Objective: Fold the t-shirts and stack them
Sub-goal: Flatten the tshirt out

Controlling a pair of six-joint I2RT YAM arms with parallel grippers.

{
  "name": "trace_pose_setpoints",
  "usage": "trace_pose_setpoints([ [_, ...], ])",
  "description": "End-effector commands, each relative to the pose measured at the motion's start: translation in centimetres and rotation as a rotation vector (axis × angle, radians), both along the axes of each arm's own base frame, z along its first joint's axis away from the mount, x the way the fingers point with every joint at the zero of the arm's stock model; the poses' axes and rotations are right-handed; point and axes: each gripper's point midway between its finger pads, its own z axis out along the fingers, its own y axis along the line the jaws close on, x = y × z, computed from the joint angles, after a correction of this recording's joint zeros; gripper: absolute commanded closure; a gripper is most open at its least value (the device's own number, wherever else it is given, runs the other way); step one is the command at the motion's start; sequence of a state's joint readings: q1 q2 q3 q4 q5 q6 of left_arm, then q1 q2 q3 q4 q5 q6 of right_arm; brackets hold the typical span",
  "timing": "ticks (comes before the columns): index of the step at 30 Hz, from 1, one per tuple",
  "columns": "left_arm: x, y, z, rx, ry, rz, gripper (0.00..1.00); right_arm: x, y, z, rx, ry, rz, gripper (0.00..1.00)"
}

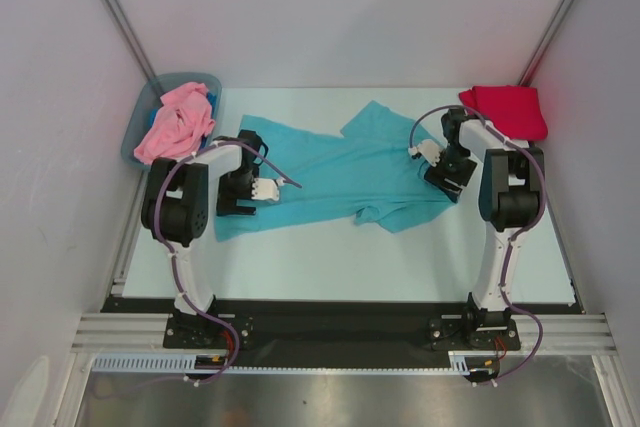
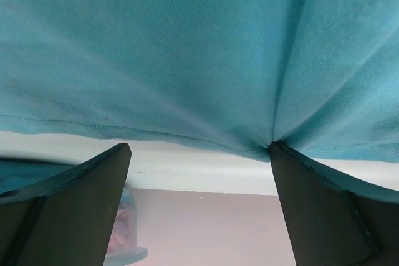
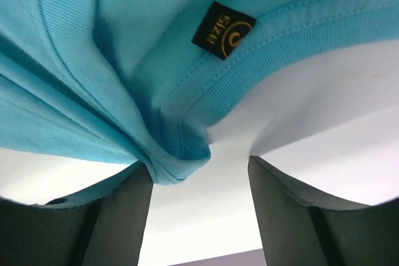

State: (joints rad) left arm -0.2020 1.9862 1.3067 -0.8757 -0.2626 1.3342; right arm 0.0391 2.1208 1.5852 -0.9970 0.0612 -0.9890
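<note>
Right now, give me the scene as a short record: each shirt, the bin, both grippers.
teal cloth t-shirt: spread across the white table, rumpled, unfolded
crimson red t-shirt: compact, looks folded, far right corner
light pink t-shirt: crumpled in grey-blue plastic bin, far left
left gripper: open, at the teal hem
right gripper: open, at the teal collar, nothing pinched
stack: not started

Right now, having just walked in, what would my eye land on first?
A teal cloth t-shirt lies spread and rumpled across the middle of the pale table, with the left gripper and right gripper open at its two ends. A crimson red shirt sits folded in the far right corner, and a crumpled light pink shirt fills the grey-blue plastic bin at far left.
</note>
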Motion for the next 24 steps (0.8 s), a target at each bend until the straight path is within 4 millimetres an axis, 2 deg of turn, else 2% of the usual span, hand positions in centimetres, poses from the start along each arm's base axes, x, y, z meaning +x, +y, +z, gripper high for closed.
trace_pose_setpoints([
  [1,1.2,3.1,-1.7,0.058,-0.010,0.011,0.00,-0.6,-4.5,-0.6,-0.112,0.013,-0.017,0.33],
  [5,2.5,3.5,-1.7,0.066,-0.081,0.017,0.00,-0.1,-4.8,-0.5,-0.125,-0.014,-0.014,0.34],
  [8,3.4,3.7,-1.5,0.067,-0.139,0.028,0.00,0.9,-5.5,-0.1,-0.167,-0.076,0.006,0.34],
  [11,4.4,3.1,-0.2,0.033,-0.195,0.043,0.00,2.2,-4.8,1.8,-0.150,-0.145,0.016,0.34],
  [13,5.6,2.8,1.7,0.004,-0.256,0.070,0.00,2.9,-3.6,4.1,-0.111,-0.197,0.021,0.33],
  [16,6.8,1.7,4.1,-0.044,-0.314,0.083,0.00,3.0,0.6,7.3,-0.036,-0.224,0.092,0.32],
  [17,6.9,1.3,5.1,-0.072,-0.337,0.092,0.00,2.8,2.7,7.9,-0.013,-0.223,0.129,0.32],
  [19,7.0,0.1,6.4,-0.100,-0.356,0.079,0.00,1.7,5.1,9.1,0.038,-0.202,0.169,0.31],
  [20,7.0,-0.6,7.2,-0.124,-0.374,0.078,0.00,0.7,7.1,9.6,0.056,-0.182,0.208,0.31],
  [23,6.4,-2.9,8.3,-0.164,-0.388,0.048,0.00,-0.3,9.7,10.0,0.088,-0.166,0.254,0.30],
  [24,6.0,-4.1,8.2,-0.178,-0.382,0.027,0.00,-0.6,11.2,10.0,0.114,-0.163,0.277,0.30],
])
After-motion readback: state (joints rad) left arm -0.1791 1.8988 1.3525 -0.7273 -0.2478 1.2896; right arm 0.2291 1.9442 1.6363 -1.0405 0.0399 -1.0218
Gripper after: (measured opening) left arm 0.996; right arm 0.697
